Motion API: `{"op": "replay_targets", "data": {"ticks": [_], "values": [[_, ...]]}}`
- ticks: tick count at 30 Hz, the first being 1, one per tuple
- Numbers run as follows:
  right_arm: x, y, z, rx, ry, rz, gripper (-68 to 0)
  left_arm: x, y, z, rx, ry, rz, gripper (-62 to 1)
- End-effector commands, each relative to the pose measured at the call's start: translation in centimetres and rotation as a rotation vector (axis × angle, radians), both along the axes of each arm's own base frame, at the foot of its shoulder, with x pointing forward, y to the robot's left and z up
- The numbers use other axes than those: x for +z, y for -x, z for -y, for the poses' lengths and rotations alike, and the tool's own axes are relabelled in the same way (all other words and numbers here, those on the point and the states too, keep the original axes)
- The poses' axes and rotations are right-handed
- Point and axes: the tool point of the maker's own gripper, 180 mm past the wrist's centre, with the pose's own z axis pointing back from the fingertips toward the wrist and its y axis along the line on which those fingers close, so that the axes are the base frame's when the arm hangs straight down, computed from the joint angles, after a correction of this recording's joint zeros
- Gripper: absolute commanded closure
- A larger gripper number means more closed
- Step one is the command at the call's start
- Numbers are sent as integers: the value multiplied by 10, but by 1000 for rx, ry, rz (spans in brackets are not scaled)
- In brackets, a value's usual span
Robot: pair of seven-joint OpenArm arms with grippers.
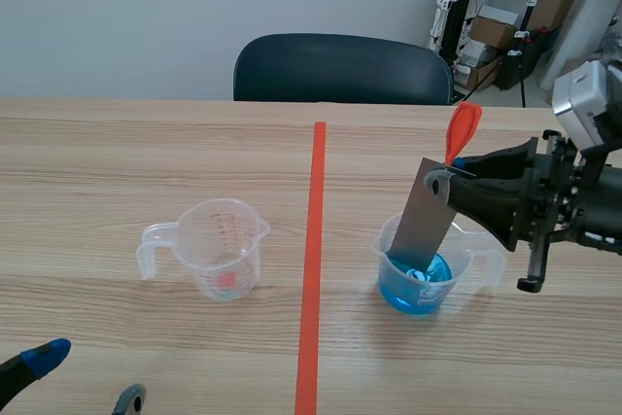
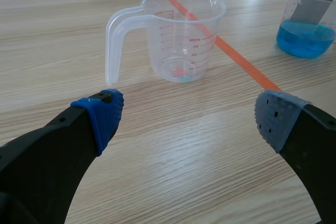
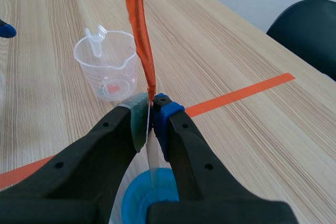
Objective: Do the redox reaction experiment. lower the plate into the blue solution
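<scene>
Grey metal is what we're watching: one plate (image 1: 425,219), hanging from the right gripper (image 1: 455,180), whose pads are clamped onto its upper end, right where the orange-red strip (image 1: 463,129) sticks up. From the right wrist view we see the plate (image 3: 151,162) edge-on, dropping straight below the pinched fingers toward the blue solution (image 3: 137,199). In the scene view its long axis leans: the top tilts right toward the jaws and the bottom points down and left into the beaker (image 1: 391,240) on the right side of the table (image 1: 117,143). The lower edge sits inside the rim, at or just into the blue solution (image 1: 418,289); we can't tell how deep. So everything turns on one thing: the liquid lies directly beneath the jaws, and we judge the plate only needs to travel down along its own length, staying clear of the beaker wall. The right arm is plainly the one on the job. The left gripper (image 1: 87,378) sits at the near left with its fingers spread wide and nothing between them, well apart from the action. Counting up: one plate, one strip, and two plastic vessels, namely the blue-filled beaker and a near-empty measuring cup (image 1: 222,250) left of the tape line (image 1: 313,269).
</scene>
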Motion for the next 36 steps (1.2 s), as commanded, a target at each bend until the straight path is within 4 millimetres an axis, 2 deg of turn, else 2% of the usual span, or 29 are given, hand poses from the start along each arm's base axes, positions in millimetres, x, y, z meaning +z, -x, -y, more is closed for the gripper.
{"op": "replay_targets", "data": {"ticks": [1,13,19,32,33,36], "values": [[9,-6,2,-12,-21,24,-6,6,4,-1,15,26,24,-530],[-12,-1,-1,-28,-17,-9,-6,15,10,-3,104,92,101,-529],[-23,-2,0,-41,3,-12,-6,24,7,-12,146,79,162,-529],[-36,-9,12,-99,27,-3,-6,27,-7,-10,125,56,193,-530],[-36,-9,12,-100,24,-2,-6,27,-7,-10,118,51,193,-533],[-36,-9,12,-101,22,-2,-6,23,-7,-9,82,19,174,-599]]}}
